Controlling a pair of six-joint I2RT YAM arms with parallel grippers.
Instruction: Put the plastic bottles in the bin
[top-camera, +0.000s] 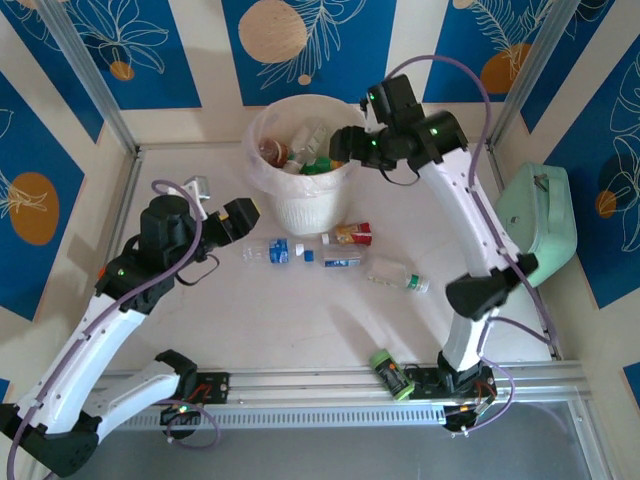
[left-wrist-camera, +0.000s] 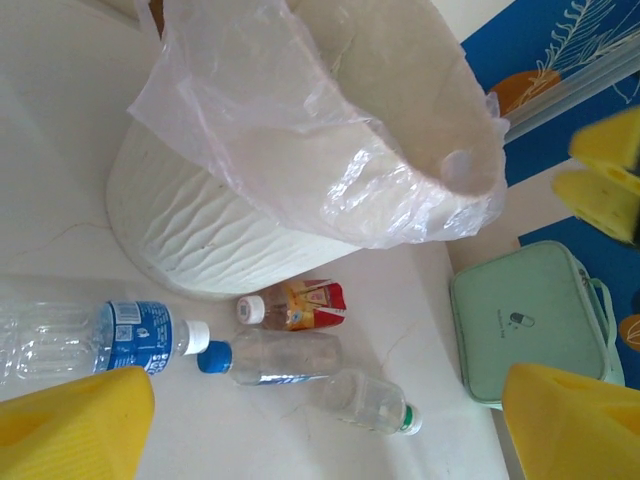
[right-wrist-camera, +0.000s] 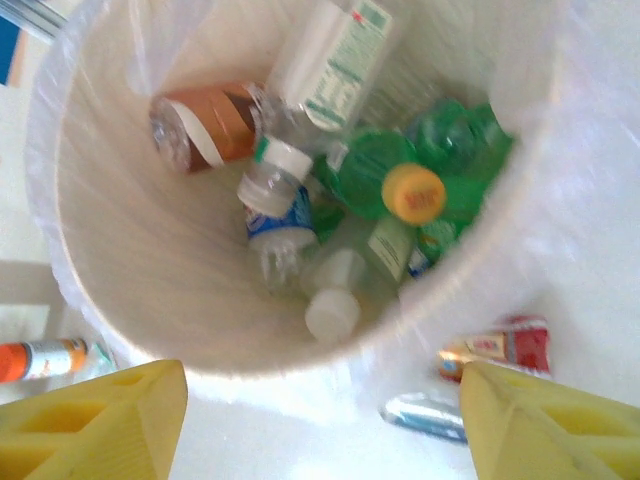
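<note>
Ribbed matt bin (left-wrist-camera: 200, 240), glossy crinkled liner (left-wrist-camera: 300, 130), smooth white table (top-camera: 300, 310)

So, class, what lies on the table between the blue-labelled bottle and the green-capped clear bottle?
A clear bottle with a blue cap lies between the blue-labelled bottle and the green-capped bottle, seen in the top and left wrist views.

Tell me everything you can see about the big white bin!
The bin is round and cream-white, plastic by the look of it, with wavy ribbed sides. It stands upright at the far middle of the white table. A thin see-through bag liner sits inside it and flops over the rim. In it lie a brown bottle, a green bottle with a yellow cap, and clear bottles. The open right gripper hangs above its mouth, not touching it.
</note>
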